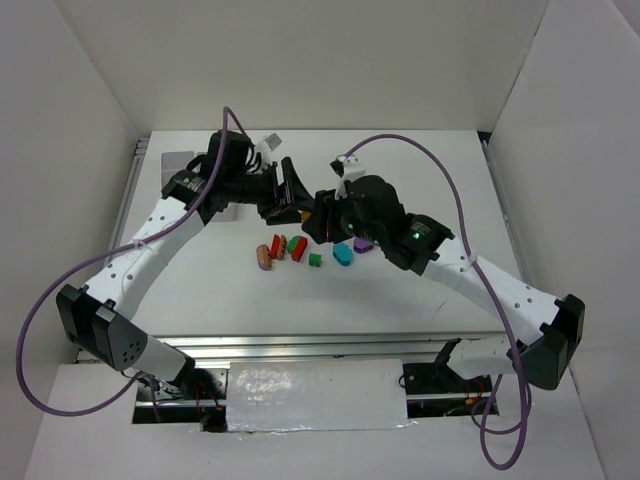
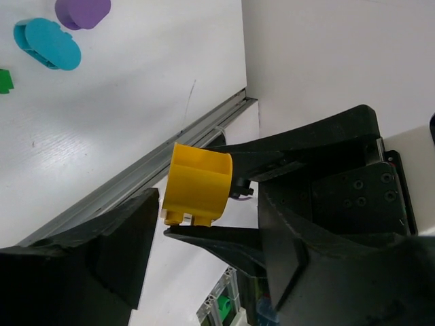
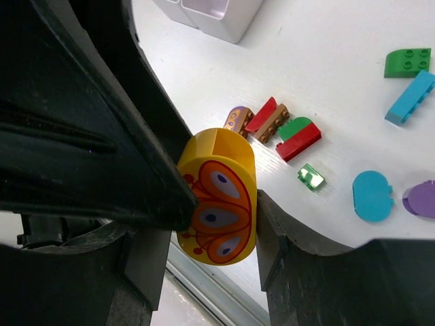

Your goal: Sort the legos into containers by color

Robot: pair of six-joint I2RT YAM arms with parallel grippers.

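A yellow-orange oval lego (image 3: 217, 204) with a butterfly print hangs above the table between both grippers; it also shows in the left wrist view (image 2: 197, 183) and the top view (image 1: 303, 213). My right gripper (image 3: 216, 234) is shut on it, and its two fingers pinch the piece in the left wrist view. My left gripper (image 2: 211, 207) is open around the same piece, with one finger touching its printed face. In the top view the left gripper (image 1: 295, 203) and right gripper (image 1: 320, 216) meet tip to tip. The white divided tray (image 3: 217, 17) lies behind, mostly hidden.
Loose legos lie on the table below: a brown-purple oval (image 1: 264, 256), red pieces (image 1: 276, 246), a red-green piece (image 1: 298, 248), a small green one (image 1: 315, 260), a teal oval (image 1: 342, 254), a purple one (image 1: 363, 244). A green brick (image 3: 406, 62) and a blue brick (image 3: 411, 96) lie farther off.
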